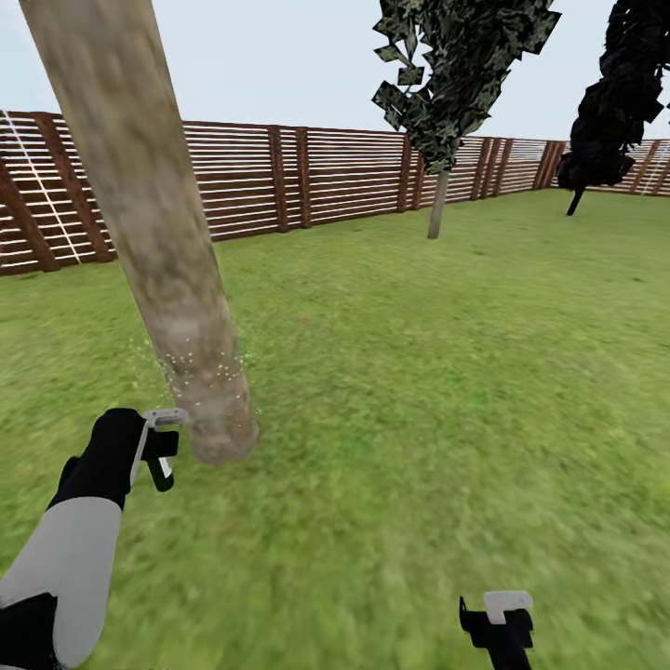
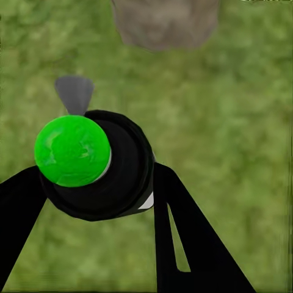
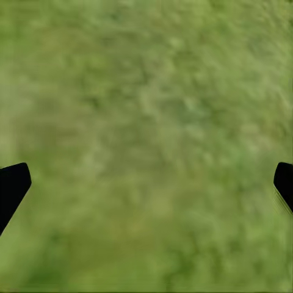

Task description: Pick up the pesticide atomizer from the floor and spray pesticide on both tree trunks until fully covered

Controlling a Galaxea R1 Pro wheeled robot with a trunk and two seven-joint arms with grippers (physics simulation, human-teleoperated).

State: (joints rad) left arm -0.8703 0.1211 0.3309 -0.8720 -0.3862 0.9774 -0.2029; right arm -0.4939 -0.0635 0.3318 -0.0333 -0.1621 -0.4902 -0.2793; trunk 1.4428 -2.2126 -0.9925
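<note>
Left end effector [image 1: 160, 458] sits low on the left of the head view, just beside the base of the tree trunk [image 1: 154, 223]. In the left wrist view its two black fingers [image 2: 183, 244] are closed against a round black body with a bright green cap: the pesticide atomizer [image 2: 101, 168]. A small white mark shows at the atomizer's edge against one finger. A grey fan shape sits just past the green cap, toward the trunk base [image 2: 165, 24]; what it is cannot be told.

Trunk: thick, mottled grey-brown, tilted in the head view, rising out of frame at the top. Small pale and greenish specks scatter around its lower part, just above the left end effector. Whether they lie on the bark or hang in the air, cannot tell.

Right end effector [image 1: 498, 625] is at the bottom edge of the head view, right of centre, well apart from the trunk. In the right wrist view its black fingertips [image 3: 12, 186] stand at opposite edges of the frame, spread wide, with bare grass between them and nothing held.

Floor [image 1: 419, 391]: blurry green grass across the whole garden. Brown slatted fence [image 1: 279, 177] runs along the far side. Two dark narrow trees stand near it: one near centre [image 1: 447, 84], one at the far right [image 1: 609, 102].
</note>
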